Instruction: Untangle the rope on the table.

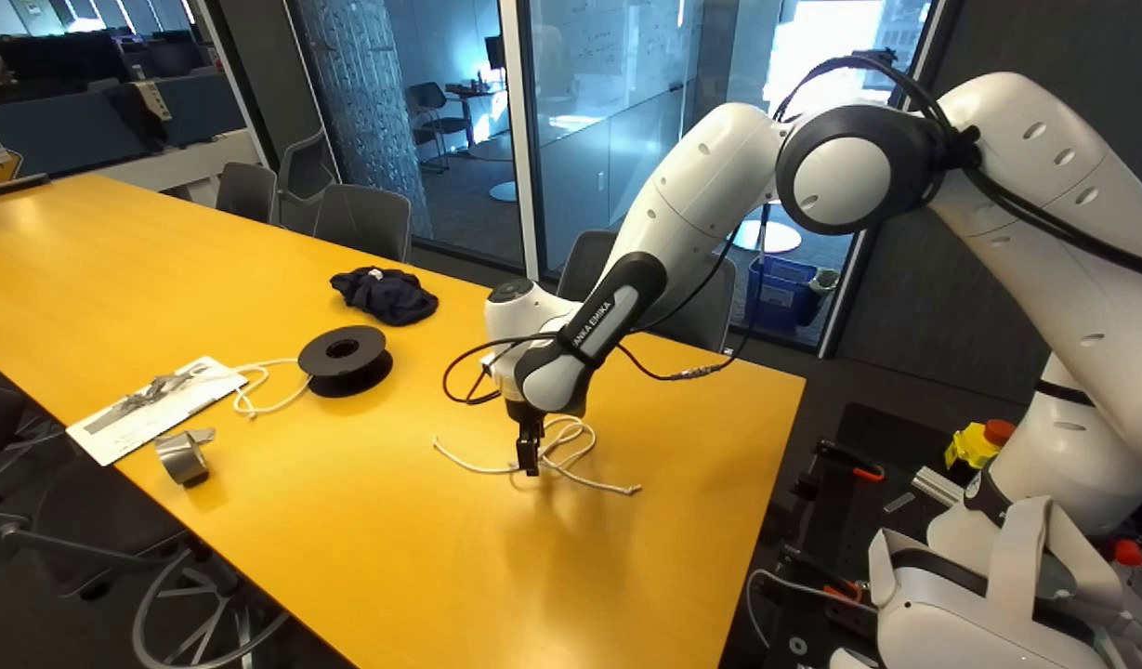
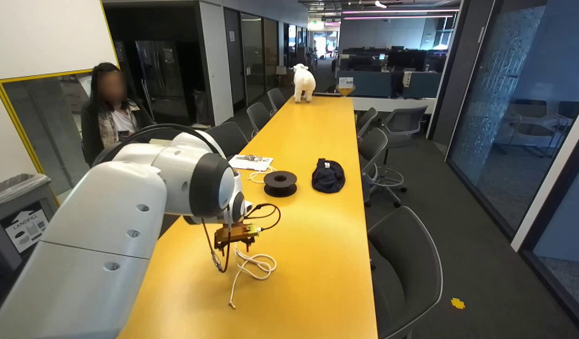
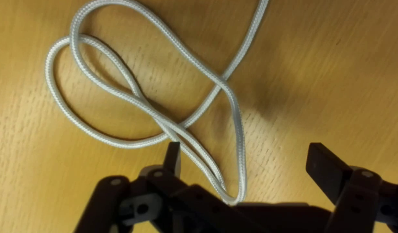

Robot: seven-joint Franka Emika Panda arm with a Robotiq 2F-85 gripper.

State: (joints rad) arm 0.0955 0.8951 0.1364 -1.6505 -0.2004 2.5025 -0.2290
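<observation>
The rope (image 3: 221, 81) lies looped on the table (image 1: 496, 576), left and middle of the wrist view. Expect it to be light, limp and hard to damage. Grip the single strand rising from the lower-middle bend, clear of crossings. The gripper (image 3: 244, 145) has its jaws wide apart, holding nothing; in an exterior view the arm (image 1: 835, 177) extends from the right edge, gripper pointing down

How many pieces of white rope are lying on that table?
2 that I can make out: the looped white rope under the tool, and the smaller white rope beside the black spool. More rope may be hidden behind the spool.
</observation>
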